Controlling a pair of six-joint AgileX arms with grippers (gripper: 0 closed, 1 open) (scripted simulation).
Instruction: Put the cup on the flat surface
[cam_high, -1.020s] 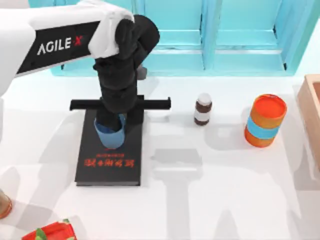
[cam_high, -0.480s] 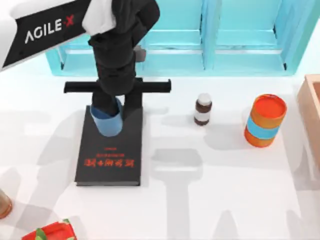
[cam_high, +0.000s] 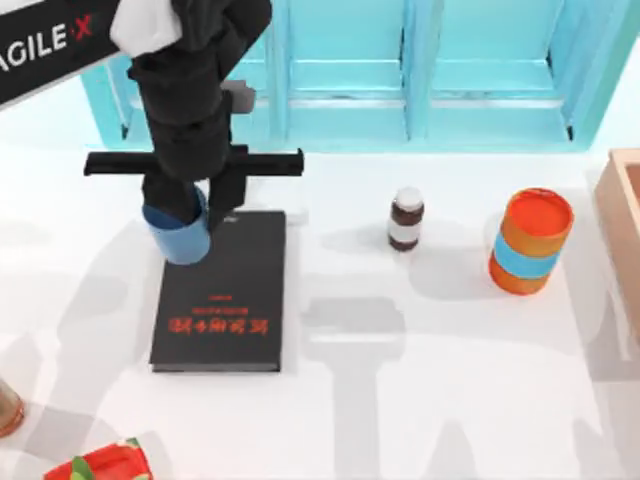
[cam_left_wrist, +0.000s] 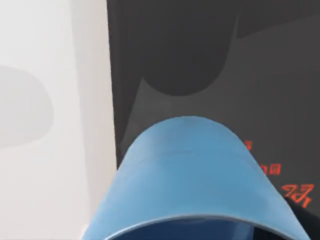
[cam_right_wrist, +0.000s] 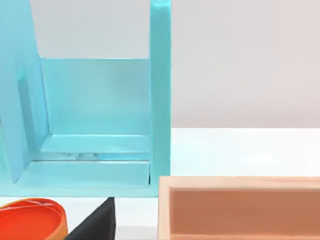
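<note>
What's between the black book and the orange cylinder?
In the top view, a small brown bottle stands on the white tabletop between the book and the cylinder.

A light-blue cup (cam_high: 182, 238) sits clamped in the black left gripper (cam_high: 190, 222) of a white AgileX arm (cam_high: 45, 50) lettered white on a black panel, with a red X. Just beside the gripper, a black book (cam_high: 222, 295) bears red lettering across its cover. Further off to the gripper's side stand a brown bottle (cam_high: 406, 219) with a white cap and white label, and an orange cylinder (cam_high: 529, 242) ringed by a blue band. A turquoise shelf (cam_high: 420, 75) runs behind the gripper; a pale-wood box (cam_high: 622, 215) lies beyond the cylinder. The tabletop (cam_high: 430, 400) is plain white, crossed by grey shadows.
</note>
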